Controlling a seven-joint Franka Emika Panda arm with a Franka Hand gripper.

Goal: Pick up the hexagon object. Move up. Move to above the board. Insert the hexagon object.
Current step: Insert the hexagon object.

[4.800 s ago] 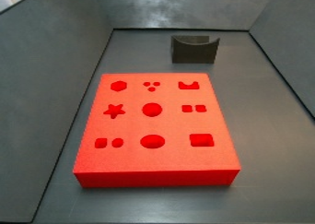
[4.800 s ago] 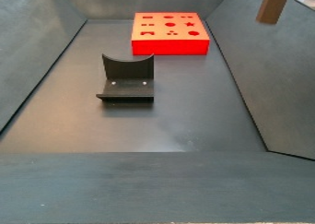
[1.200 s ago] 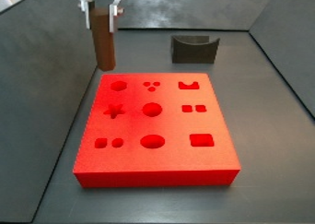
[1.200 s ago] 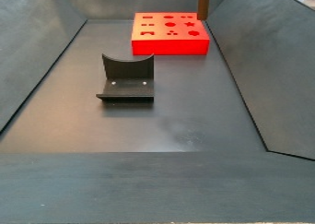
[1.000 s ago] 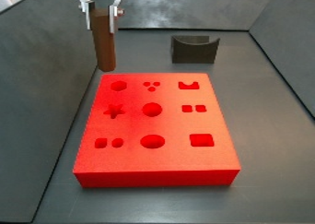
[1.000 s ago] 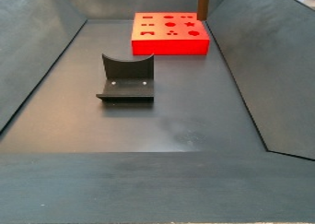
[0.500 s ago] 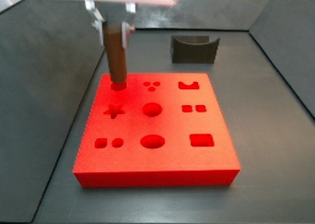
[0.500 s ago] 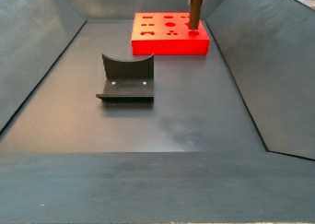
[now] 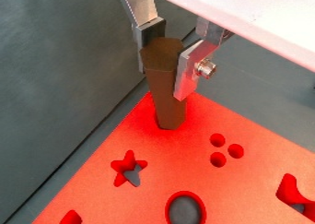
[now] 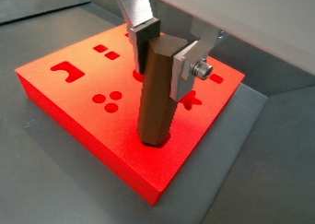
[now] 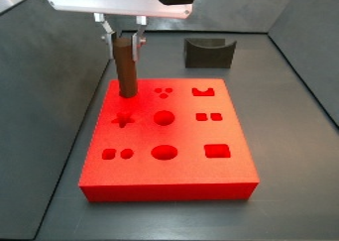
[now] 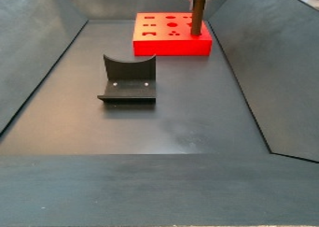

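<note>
My gripper [image 9: 169,54] is shut on the hexagon object [image 9: 165,89], a slim brown upright peg. Its silver fingers clamp the peg's upper part in both wrist views. The peg stands upright with its lower end in the hexagon recess at a corner of the red board [image 9: 246,186]. In a wrist view the peg [image 10: 157,99] meets the board [image 10: 74,89] near its edge. In a side view the gripper [image 11: 126,29] holds the peg [image 11: 129,66] over the board's [image 11: 185,146] far left corner. In a side view the peg [image 12: 196,13] stands on the board [image 12: 162,36].
The dark grey U-notched block [image 11: 209,53] stands beyond the board on the grey floor; it also shows in a side view [image 12: 127,78]. Sloped grey walls enclose the floor. The star recess [image 9: 127,167] and three dot recesses [image 9: 223,149] lie near the peg.
The gripper has come down with the peg: earlier the peg hung higher, away from the board, now its lower end sits in the hexagon recess.
</note>
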